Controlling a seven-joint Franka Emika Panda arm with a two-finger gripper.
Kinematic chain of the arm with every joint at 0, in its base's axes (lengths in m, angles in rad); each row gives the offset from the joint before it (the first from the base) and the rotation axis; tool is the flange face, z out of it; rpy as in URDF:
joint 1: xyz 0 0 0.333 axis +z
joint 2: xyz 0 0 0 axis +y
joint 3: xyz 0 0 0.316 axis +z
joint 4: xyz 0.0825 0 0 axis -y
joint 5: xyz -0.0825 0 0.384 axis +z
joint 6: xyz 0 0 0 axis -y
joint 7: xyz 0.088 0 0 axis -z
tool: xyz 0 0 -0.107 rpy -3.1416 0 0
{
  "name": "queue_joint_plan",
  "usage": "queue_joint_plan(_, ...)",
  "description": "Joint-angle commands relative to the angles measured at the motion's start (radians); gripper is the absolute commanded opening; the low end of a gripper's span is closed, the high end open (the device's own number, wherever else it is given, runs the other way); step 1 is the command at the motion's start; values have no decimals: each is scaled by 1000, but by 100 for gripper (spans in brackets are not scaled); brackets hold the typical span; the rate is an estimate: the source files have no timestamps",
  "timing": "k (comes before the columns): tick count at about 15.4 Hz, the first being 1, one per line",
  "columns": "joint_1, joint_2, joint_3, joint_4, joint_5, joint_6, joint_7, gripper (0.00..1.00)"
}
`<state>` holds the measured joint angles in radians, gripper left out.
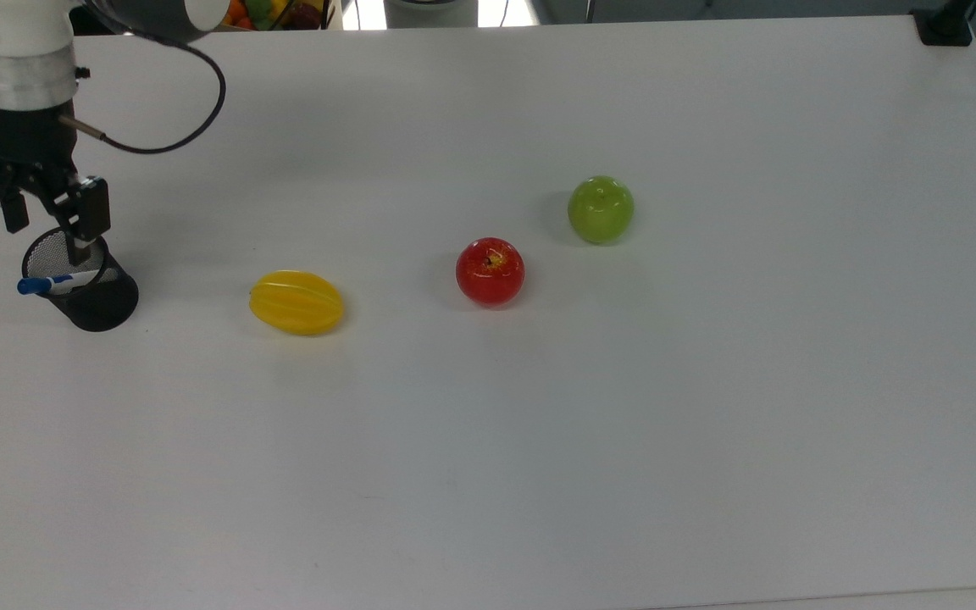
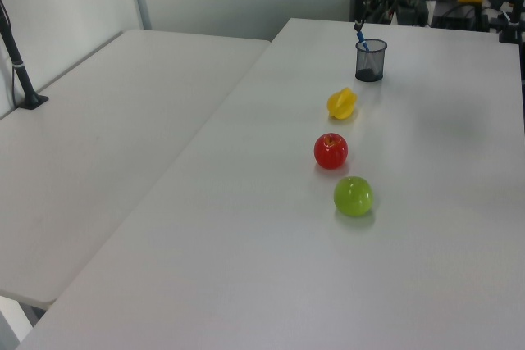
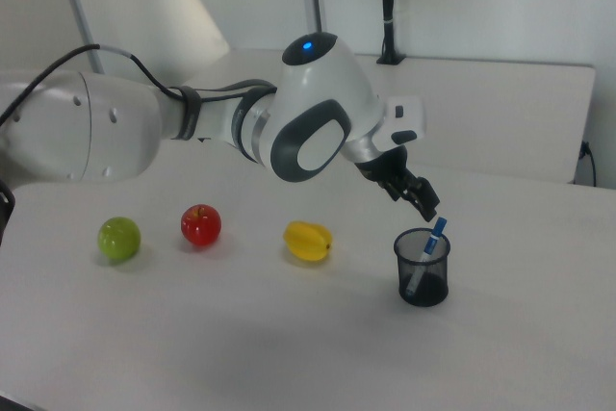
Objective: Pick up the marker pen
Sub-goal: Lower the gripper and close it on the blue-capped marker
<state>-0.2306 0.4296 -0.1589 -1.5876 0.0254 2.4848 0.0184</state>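
The marker pen (image 1: pixel 58 282) is white with a blue cap and leans in a black mesh cup (image 1: pixel 100 305) at the top view's left. Its cap pokes over the rim toward the top view's left. My gripper (image 1: pixel 46 241) hangs open right over the cup's far rim, one finger on each side of the opening, with nothing held. In the right view the gripper (image 3: pixel 424 203) hovers just above the marker pen's blue cap (image 3: pixel 439 229), which sticks out of the cup (image 3: pixel 422 276). The left view shows the cup (image 2: pixel 370 61) at the table's far end with the blue cap (image 2: pixel 360 39) at its rim.
A yellow ribbed fruit (image 1: pixel 296 302), a red apple (image 1: pixel 490 271) and a green apple (image 1: pixel 601 209) lie in a row to the top view's right of the cup. A black clamp (image 1: pixel 944 25) sits at the table's far right corner. The arm's cable (image 1: pixel 200 110) loops above the table.
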Motion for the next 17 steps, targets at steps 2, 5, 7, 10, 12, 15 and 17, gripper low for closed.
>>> queue_joint_plan(2, -24, 73, 4, 23, 2, 135, 15, 68)
queue_joint_plan(5, -24, 101, 12, 23, 4, 198, 18, 60)
queue_joint_plan(7, -24, 116, 12, 26, 25, 233, 18, 55)
queue_joint_plan(10, -26, 132, 12, 37, 36, 272, 17, 36)
queue_joint_plan(12, -26, 132, 12, 37, 36, 272, 14, 26)
queue_joint_plan(15, -26, 132, 12, 37, 34, 270, 9, 16)
queue_joint_plan(17, -26, 129, 12, 37, 34, 269, 6, 13)
